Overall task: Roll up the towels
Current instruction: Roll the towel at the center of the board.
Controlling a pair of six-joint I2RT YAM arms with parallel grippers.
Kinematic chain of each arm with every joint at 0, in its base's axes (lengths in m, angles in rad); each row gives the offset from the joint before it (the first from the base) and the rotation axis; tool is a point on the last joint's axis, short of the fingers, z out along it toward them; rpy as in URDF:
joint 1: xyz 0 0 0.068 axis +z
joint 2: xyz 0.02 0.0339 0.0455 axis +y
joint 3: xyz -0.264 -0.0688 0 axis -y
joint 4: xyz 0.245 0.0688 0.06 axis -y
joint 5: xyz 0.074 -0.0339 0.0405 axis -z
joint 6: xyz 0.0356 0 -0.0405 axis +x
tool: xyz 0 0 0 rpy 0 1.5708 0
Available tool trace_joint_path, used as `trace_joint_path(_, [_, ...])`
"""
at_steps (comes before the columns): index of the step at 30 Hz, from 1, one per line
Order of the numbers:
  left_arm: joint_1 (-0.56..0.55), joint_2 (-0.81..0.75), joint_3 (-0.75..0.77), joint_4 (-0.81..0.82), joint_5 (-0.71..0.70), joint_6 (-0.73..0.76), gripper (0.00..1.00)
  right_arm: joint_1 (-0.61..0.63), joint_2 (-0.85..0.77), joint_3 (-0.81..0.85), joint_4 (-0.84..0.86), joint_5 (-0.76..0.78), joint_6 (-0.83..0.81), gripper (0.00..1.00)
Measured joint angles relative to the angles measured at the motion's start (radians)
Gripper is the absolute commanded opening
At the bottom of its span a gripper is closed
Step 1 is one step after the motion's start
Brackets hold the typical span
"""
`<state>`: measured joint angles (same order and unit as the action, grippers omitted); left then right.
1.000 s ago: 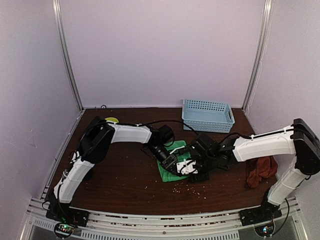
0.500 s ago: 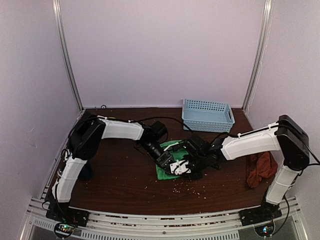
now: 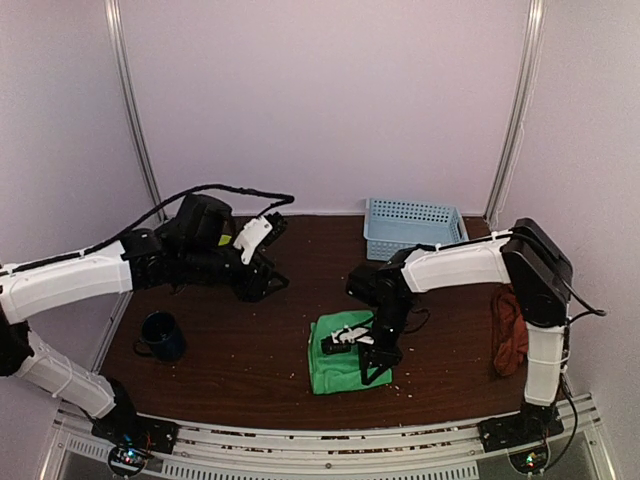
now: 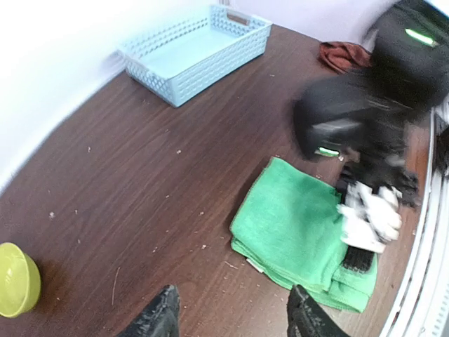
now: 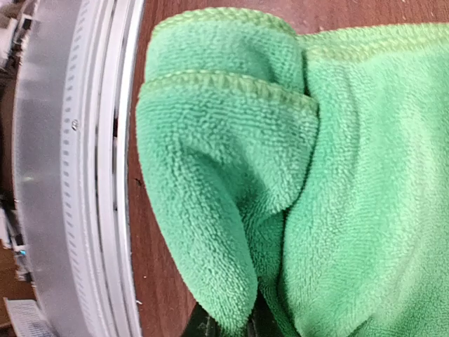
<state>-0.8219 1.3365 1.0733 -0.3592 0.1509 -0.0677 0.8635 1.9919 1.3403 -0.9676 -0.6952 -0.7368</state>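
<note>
The green towel (image 3: 335,368) lies folded on the brown table, near the front edge. My right gripper (image 3: 364,343) points down onto its right side and is shut on a raised fold of the towel (image 5: 231,175); only the dark fingertips (image 5: 203,327) show under the cloth. My left gripper (image 4: 233,319) is open and holds nothing. It hovers over bare table to the left of the towel (image 4: 295,225), well apart from it. The rust towel (image 3: 510,332) lies crumpled at the table's right edge, beside the right arm.
A light-blue basket (image 3: 415,228) stands at the back right. A dark blue cup (image 3: 160,335) sits at the front left. A yellow-green bowl (image 4: 15,288) is at the back left, mostly hidden by the left arm in the top view. The metal rail (image 5: 70,175) runs close to the towel's near edge.
The left gripper let go of the green towel, opened and drew back to the left. The right gripper shut on the towel's fold, and the towel shifted toward the front edge.
</note>
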Motion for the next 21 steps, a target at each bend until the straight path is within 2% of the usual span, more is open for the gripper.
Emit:
trace_joint_path(3, [-0.225,-0.073,-0.07,0.04,-0.188,0.089,0.58,-0.062,0.103,0.088,-0.111,-0.109,0.0,0.06])
trace_joint_path(6, [-0.386,-0.062,-0.077,0.048,-0.276,0.154,0.66,-0.113,0.206,0.173,-0.227,-0.208,0.0,0.05])
trace_joint_path(7, [-0.407,-0.047,-0.077,0.05,-0.303,0.171,0.72,-0.124,0.235,0.196,-0.259,-0.235,0.0,0.05])
trace_joint_path(9, [-0.436,-0.002,-0.07,0.051,-0.361,0.201,0.92,-0.146,0.293,0.24,-0.327,-0.29,0.0,0.05])
trace_joint_path(10, [-0.446,0.027,-0.064,0.053,-0.383,0.209,0.93,-0.153,0.312,0.253,-0.349,-0.309,0.0,0.05])
trace_joint_path(14, [-0.495,0.204,-0.012,0.061,-0.408,0.245,0.85,-0.164,0.354,0.285,-0.404,-0.349,0.009,0.06])
trace_joint_path(15, [-0.505,0.249,0.001,0.066,-0.407,0.258,0.81,-0.164,0.358,0.29,-0.409,-0.351,0.011,0.06])
trace_joint_path(18, [-0.521,0.357,0.025,0.075,-0.405,0.293,0.62,-0.164,0.361,0.295,-0.42,-0.351,0.011,0.06])
trace_joint_path(21, [-0.523,0.441,0.051,0.077,-0.408,0.335,0.55,-0.164,0.365,0.296,-0.431,-0.353,0.011,0.05])
